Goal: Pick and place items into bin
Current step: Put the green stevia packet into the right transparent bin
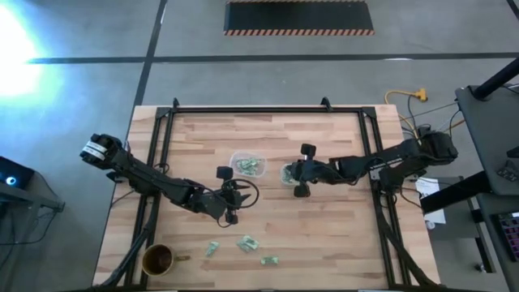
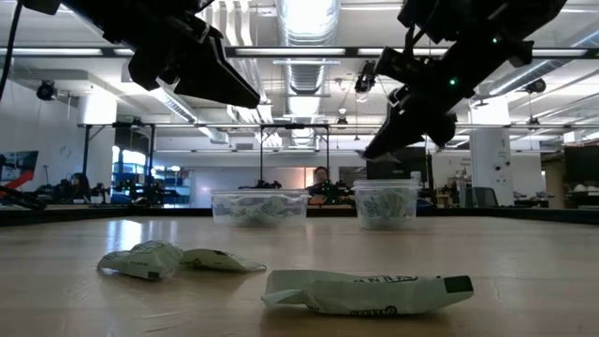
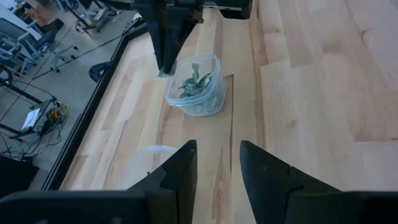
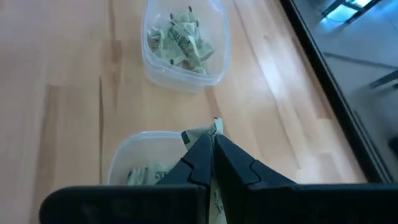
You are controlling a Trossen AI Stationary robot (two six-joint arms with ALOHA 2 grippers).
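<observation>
Two clear bins stand mid-table, the left bin [image 1: 247, 165] and the right bin [image 1: 289, 173], each holding pale green and white wrapped items [image 4: 180, 40]. My right gripper [image 4: 211, 138] hangs over the right bin [image 4: 134, 155], shut on one item. My left gripper [image 3: 217, 149] hovers open and empty above the table, near the left bin [image 3: 149, 152]. Three loose items [image 1: 247, 242] lie flat on the wood toward the near edge. My right gripper pinches one pale green wrapped item between its two fingers. A crinkled end [image 4: 216, 127] sticks out past the fingertips. The fingers slant down from the table's right side. The item is lifted clear, above the right bin's rim.
A round brown cup [image 1: 158, 259] stands at the near left corner. Black frame rails [image 1: 268, 111] run along the table's far, left and right edges. Bare wood lies between the bins and the loose items [image 2: 365, 292]. People sit in the room beyond the table.
</observation>
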